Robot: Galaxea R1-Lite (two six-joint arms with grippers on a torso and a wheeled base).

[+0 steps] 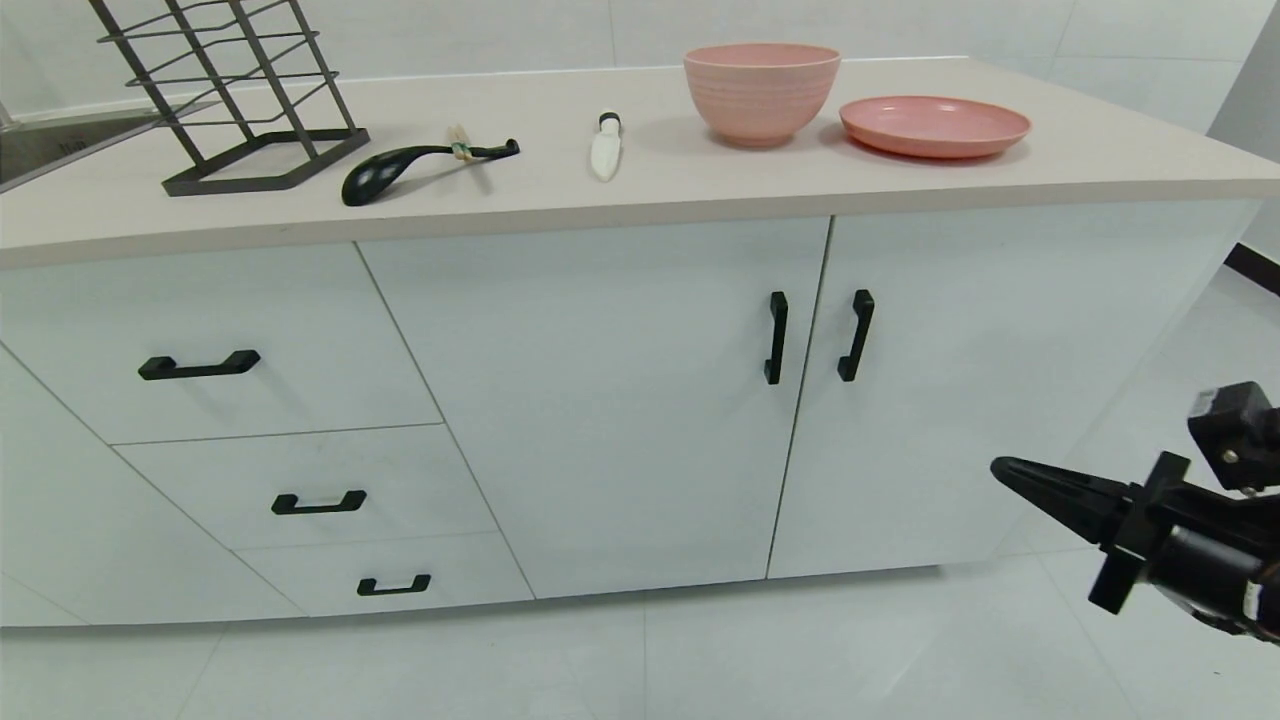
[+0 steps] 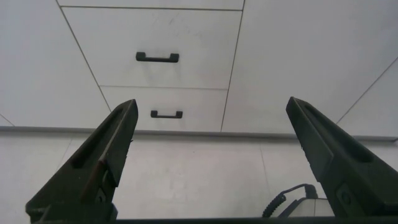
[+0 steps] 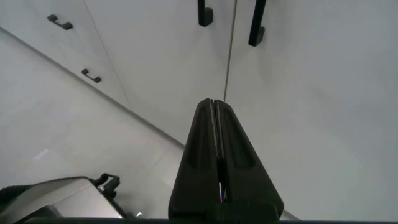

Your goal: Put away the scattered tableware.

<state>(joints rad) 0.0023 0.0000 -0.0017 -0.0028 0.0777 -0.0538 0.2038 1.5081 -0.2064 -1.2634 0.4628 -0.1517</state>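
Observation:
On the countertop stand a pink bowl and, to its right, a pink plate. Left of the bowl lie a white knife with a black handle, a black ladle and chopsticks crossing the ladle's handle. A black dish rack stands at the far left. My right gripper hangs low at the right, in front of the cabinet doors, shut with nothing in it. My left gripper is open and empty, facing the lower drawers.
A sink is set in the counter's far left. Below the top are three drawers with black handles and two doors with vertical handles. Pale tiled floor lies in front.

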